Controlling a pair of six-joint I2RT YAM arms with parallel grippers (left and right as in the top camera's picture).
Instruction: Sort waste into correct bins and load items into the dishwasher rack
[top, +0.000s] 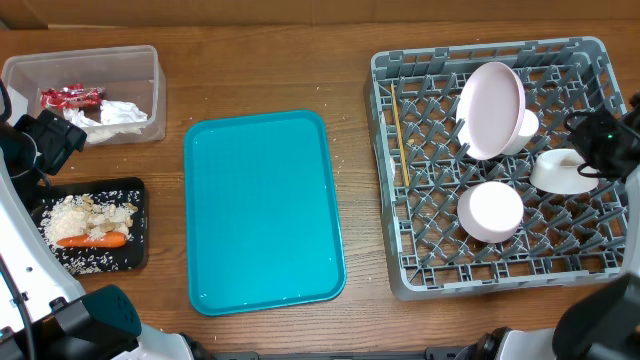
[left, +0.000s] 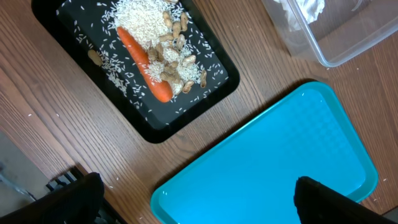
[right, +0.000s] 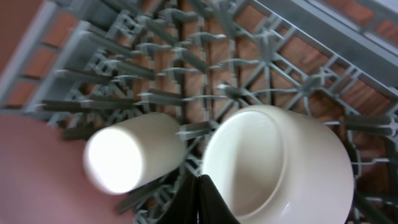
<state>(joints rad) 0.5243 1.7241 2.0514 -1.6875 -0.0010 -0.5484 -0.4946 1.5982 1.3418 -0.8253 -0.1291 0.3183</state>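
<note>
The grey dishwasher rack (top: 392, 180) holds a pale pink plate (top: 490, 108) standing on edge, a small white cup (top: 527, 124) behind it, two white bowls (top: 490, 210) (top: 558, 172) and wooden chopsticks (top: 399, 130). My right gripper (right: 200, 202) is shut just beside the rim of the bowl (right: 273, 168), with nothing seen between its fingers; the cup (right: 124, 158) lies to its left. My left gripper (left: 196, 202) is open, high up to the left of the teal tray. Carrot (left: 144, 65) and rice (left: 140, 18) lie in the black tray (left: 186, 118). Wrapper (top: 70, 97) and napkin (top: 120, 114) lie in the clear tub (top: 150, 60).
The teal tray (top: 262, 210) lies bare in the middle of the wooden table. The black tray (top: 138, 255) sits at the left edge below the clear tub. Loose rice grains dot the wood beside the teal tray.
</note>
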